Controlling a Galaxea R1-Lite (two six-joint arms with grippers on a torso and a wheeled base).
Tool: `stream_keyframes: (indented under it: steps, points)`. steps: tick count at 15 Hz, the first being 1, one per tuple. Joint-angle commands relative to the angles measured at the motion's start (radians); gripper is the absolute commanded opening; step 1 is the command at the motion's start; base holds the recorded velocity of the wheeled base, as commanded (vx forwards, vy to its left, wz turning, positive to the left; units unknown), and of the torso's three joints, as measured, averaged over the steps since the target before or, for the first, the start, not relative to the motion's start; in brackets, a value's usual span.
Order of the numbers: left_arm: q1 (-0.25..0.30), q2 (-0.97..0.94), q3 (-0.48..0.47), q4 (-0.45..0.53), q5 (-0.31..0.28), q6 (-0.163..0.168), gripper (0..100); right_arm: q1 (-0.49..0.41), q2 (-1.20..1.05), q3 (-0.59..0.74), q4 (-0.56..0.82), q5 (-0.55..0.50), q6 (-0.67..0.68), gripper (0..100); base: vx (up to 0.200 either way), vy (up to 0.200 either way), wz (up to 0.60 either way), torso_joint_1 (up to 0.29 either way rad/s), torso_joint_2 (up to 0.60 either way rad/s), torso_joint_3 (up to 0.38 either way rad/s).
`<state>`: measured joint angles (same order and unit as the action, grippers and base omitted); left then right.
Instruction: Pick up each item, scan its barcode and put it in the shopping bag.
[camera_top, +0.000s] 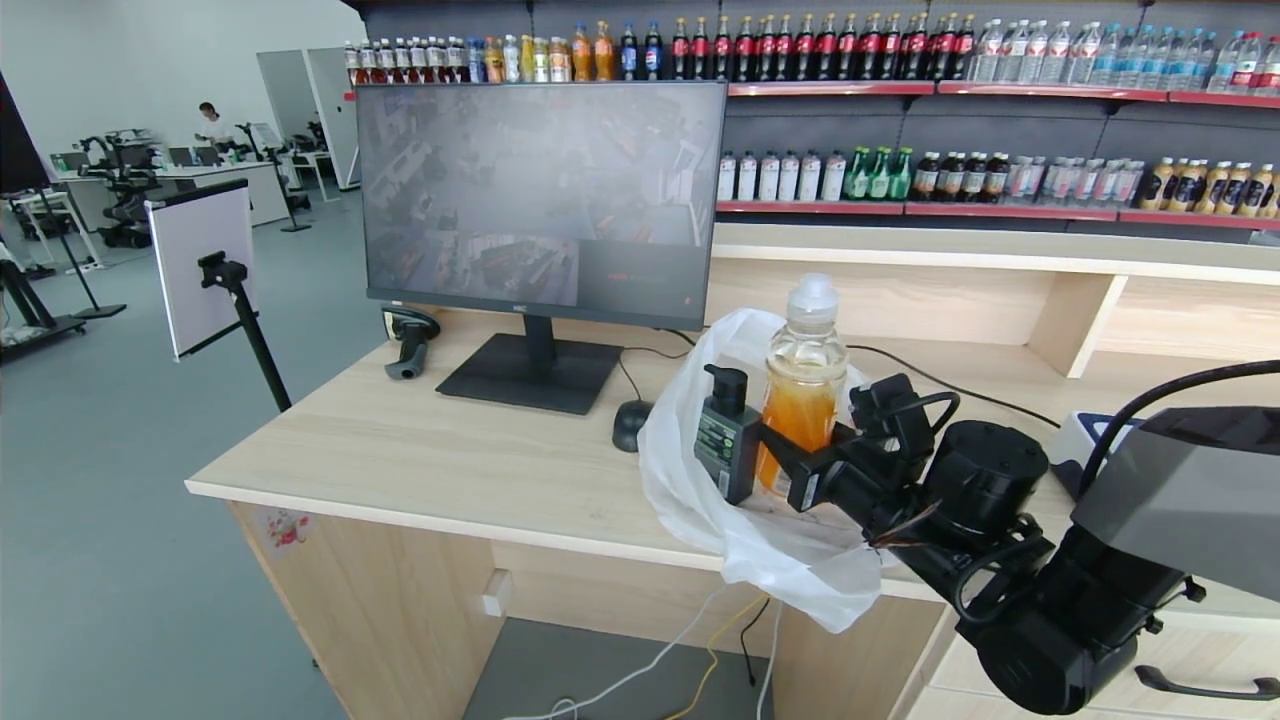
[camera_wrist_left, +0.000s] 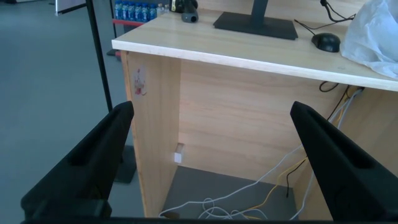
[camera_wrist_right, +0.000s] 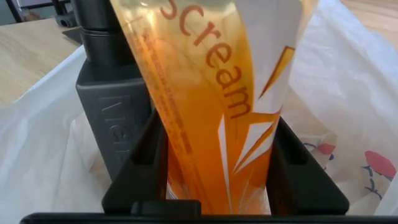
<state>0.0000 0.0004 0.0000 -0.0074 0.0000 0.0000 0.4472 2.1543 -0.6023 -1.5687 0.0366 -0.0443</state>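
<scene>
right tool (camera_wrist_right: 217, 165) clamps a white-capped bottle (camera_top: 805, 370) of amber drink in the white bag (camera_top: 680, 480); left tool (camera_wrist_left: 211, 149) gapes apart.

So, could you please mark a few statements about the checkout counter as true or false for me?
1. The right tool is shut on the orange drink bottle. True.
2. The dark pump bottle lies flat on the counter, outside the shopping bag. False: it stands upright in the bag, beside the orange drink bottle.
3. The left tool is open and holds nothing. True.
4. The scanner lies to the right of the shopping bag. False: it lies on the counter to the left of the monitor, far from the bag.
</scene>
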Motion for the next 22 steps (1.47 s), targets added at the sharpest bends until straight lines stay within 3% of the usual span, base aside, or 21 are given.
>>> stream_keyframes:
  steps: [1, 12, 22]
  points:
    - [0.000, 0.000, 0.000, 0.000, 0.000, 0.000, 100, -0.001, 0.009, 0.003, -0.002, -0.001, 0.000, 100, 0.000, 0.000, 0.00, 0.000, 0.00, 0.000]
    - [0.000, 0.000, 0.000, 0.000, 0.000, 0.000, 100, -0.012, -0.105, 0.079, -0.002, 0.000, 0.000, 100, 0.000, 0.000, 0.00, 0.000, 0.00, 0.000]
    - [-0.002, 0.000, 0.000, 0.003, 0.000, 0.000, 100, -0.036, -0.390, 0.251, -0.002, 0.000, 0.000, 100, 0.000, 0.000, 0.00, 0.000, 0.00, 0.000]
